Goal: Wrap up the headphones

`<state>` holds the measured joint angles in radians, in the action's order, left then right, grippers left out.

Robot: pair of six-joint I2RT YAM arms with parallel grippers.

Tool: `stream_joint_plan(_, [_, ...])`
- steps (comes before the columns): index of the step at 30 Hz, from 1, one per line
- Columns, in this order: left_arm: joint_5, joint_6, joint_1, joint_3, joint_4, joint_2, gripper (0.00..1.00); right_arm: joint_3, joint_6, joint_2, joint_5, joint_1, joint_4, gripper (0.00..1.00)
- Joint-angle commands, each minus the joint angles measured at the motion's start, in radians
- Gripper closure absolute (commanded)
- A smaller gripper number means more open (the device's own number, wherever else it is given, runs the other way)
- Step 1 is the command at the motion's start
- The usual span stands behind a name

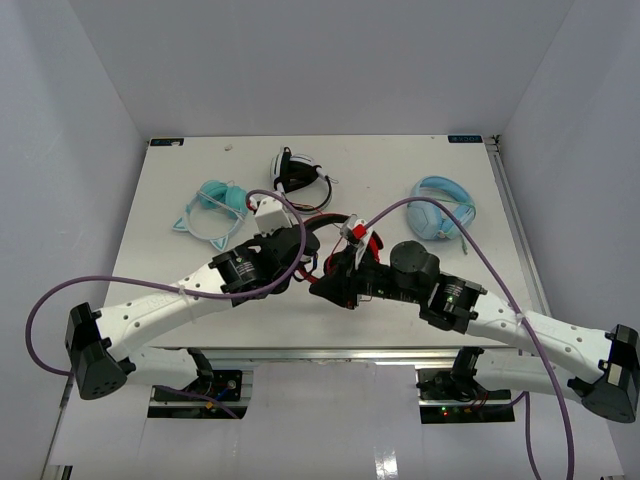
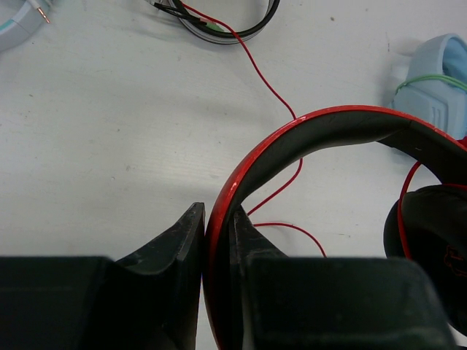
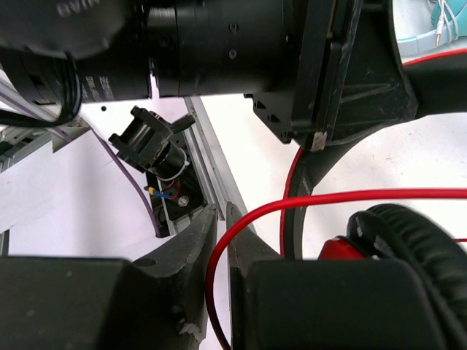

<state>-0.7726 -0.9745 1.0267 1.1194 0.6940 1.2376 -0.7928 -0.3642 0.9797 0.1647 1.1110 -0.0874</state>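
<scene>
White tabletop (image 1: 170, 200) is seen bearing several headsets; the red headphones (image 2: 328, 124) are found at its middle, nearer the arms than the black-and-white pair (image 1: 295, 172). Their headband is clamped edge-on by the left gripper (image 2: 217, 213). The thin red cable (image 3: 350, 195) is threaded between the nearly closed jaws of the right gripper (image 3: 221, 213); whether it is pinched cannot be told.

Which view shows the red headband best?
The left wrist view: the headband arcs across it, close and clear. From the top, the arms hide most of it. The right wrist view shows just part of it, with an ear pad and the cable.
</scene>
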Motion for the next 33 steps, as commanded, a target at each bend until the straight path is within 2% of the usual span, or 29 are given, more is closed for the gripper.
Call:
stream_joint_plan(1, [0.006, -0.082, -0.004, 0.02, -0.074, -0.058, 1.0, 0.021, -0.004, -0.012, -0.112, 0.056, -0.063, 0.84])
stream_joint_plan(15, [-0.004, -0.147, -0.004, 0.027, -0.073, -0.128, 1.0, 0.098, -0.001, 0.015, -0.44, 0.211, -0.105, 0.87])
stream_joint_plan(21, [0.012, -0.173, -0.004, 0.02, -0.076, -0.175, 1.0, 0.136, -0.002, 0.014, -0.515, 0.23, -0.124, 0.8])
stream_joint_plan(33, [0.035, -0.208, -0.004, -0.003, -0.079, -0.254, 1.0, 0.221, 0.001, -0.027, -0.594, 0.24, -0.183, 0.83])
